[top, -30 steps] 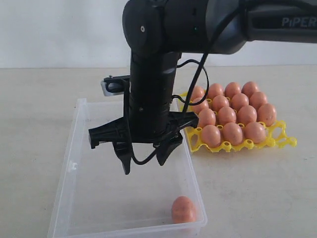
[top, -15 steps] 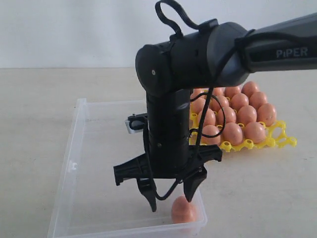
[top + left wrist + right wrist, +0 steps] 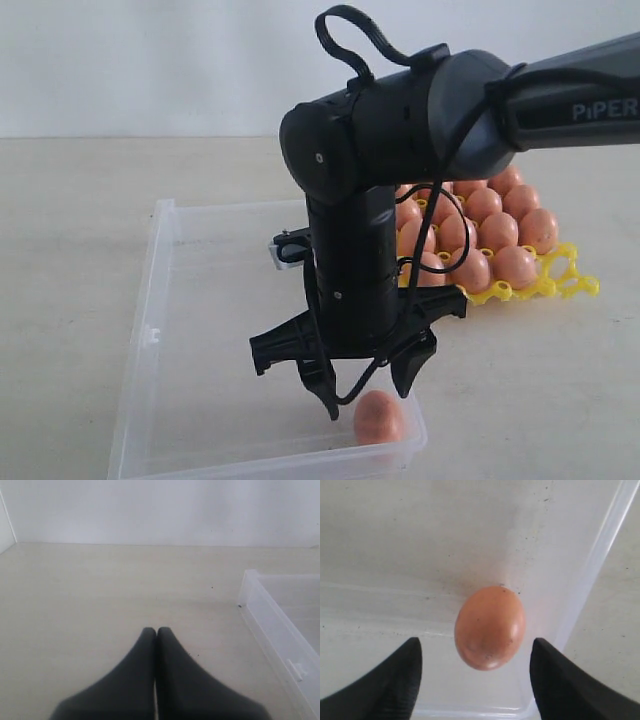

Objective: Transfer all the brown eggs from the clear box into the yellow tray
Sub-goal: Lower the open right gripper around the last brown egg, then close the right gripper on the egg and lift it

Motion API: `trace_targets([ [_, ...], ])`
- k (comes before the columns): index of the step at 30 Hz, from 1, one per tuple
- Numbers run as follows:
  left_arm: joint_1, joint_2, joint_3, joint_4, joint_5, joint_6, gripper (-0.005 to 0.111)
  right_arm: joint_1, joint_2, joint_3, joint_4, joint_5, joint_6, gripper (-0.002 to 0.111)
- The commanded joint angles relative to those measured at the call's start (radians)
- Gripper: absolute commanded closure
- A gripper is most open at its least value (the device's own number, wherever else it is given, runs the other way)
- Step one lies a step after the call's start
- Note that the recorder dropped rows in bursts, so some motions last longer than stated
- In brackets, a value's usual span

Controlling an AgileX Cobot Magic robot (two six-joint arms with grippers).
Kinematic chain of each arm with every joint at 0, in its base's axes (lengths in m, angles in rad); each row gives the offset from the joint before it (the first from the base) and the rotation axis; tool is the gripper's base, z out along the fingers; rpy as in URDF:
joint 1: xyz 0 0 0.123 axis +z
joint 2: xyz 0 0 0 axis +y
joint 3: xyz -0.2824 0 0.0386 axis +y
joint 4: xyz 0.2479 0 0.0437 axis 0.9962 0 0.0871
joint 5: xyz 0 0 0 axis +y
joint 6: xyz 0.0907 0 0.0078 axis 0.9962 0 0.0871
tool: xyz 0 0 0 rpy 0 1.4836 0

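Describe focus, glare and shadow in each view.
Exterior view: flat, even light, the black arm nearly featureless; left wrist view: the shut left gripper is blurred, the table washed pale; right wrist view: the egg is sharp, speckles readable, with a faint shadow on the clear box floor.

A pale beige tabletop (image 3: 60, 300) meets a plain white wall (image 3: 120, 60) behind.

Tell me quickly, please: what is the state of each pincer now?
Left pincer: closed, holding nothing.
Right pincer: open over the brown egg in the clear box, not gripping it.
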Motion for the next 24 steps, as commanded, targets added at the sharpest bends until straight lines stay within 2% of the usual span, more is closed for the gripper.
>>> trace_targets([
  [1,-0.002,-0.001,0.003,0.004,-0.003,0.000,0.111,-0.001,-0.007,0.006,-0.019,0.004,0.011,0.048],
  [6,-0.002,-0.001,0.003,0.004,-0.003,0.000,0.111,-0.001,-0.007,0.017,-0.032,-0.006,0.019,0.048],
  [14,-0.002,-0.001,0.003,0.004,-0.003,0.000,0.111,-0.001,-0.007,0.094,-0.029,-0.101,0.042,0.048],
  [24,-0.002,-0.001,0.003,0.004,-0.003,0.000,0.111,-0.001,0.026,0.094,-0.031,-0.229,0.037,0.048],
])
